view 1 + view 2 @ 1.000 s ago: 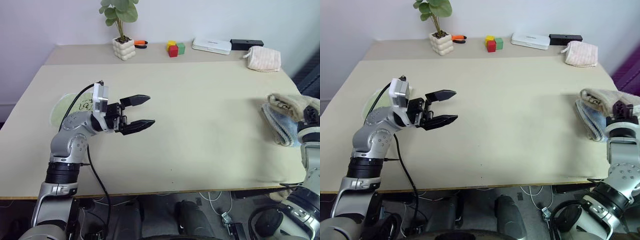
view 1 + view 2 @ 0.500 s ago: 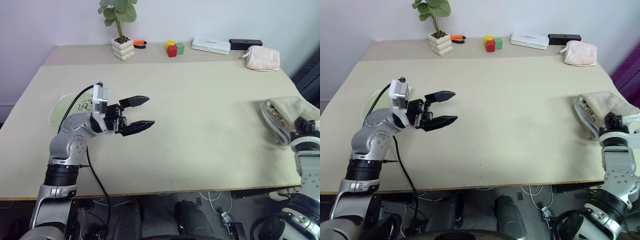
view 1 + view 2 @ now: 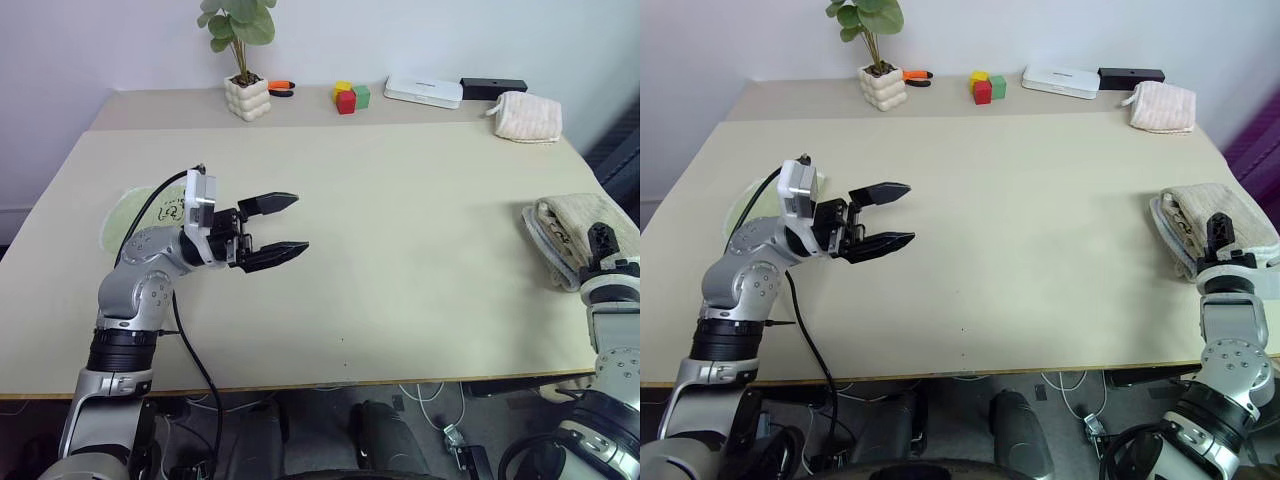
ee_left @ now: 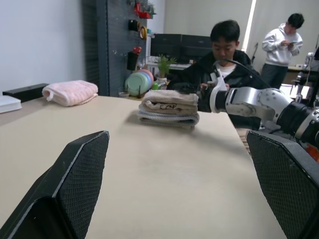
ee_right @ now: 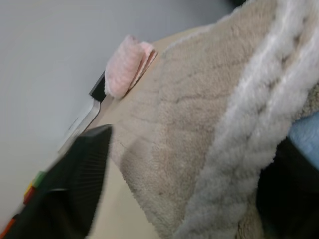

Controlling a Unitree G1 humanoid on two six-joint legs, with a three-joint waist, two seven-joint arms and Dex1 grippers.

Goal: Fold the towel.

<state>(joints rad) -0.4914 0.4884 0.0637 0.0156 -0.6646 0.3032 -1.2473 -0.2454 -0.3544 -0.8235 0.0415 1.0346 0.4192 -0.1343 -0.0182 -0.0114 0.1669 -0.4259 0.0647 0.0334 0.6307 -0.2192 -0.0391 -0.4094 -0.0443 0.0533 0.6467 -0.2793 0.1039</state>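
The towel [image 3: 1215,222] is sitting folded up in a bundle at the right edge of the table [image 3: 1040,250], well to the right of and nearer the robot than the pink cloth [image 3: 1162,106] at the back of the table. It looks like it's stacked on a light-blue towel [image 3: 548,245], whose edge peeks out underneath. From the left wrist view the pile reads as a neat stack [image 4: 168,107] with a dark mark on one layer.

The right gripper [image 3: 1220,232] is right at the near side of the bundle, and in the right wrist view its fingers [image 5: 75,184] are spread apart with the beige terry and its white edging [image 5: 249,129] between them, not pinched. So I'd say the cloth is released, not gripped. The left gripper [image 3: 282,228] hangs over the bare table well to the left of the bundle, jaws wide apart, nothing in them.

My read: folding looks basically finished and this is the let-go step. Next move is probably just backing the right arm away without dragging the top layer. Main risk is a finger snagging the terry and pulling the stack open.
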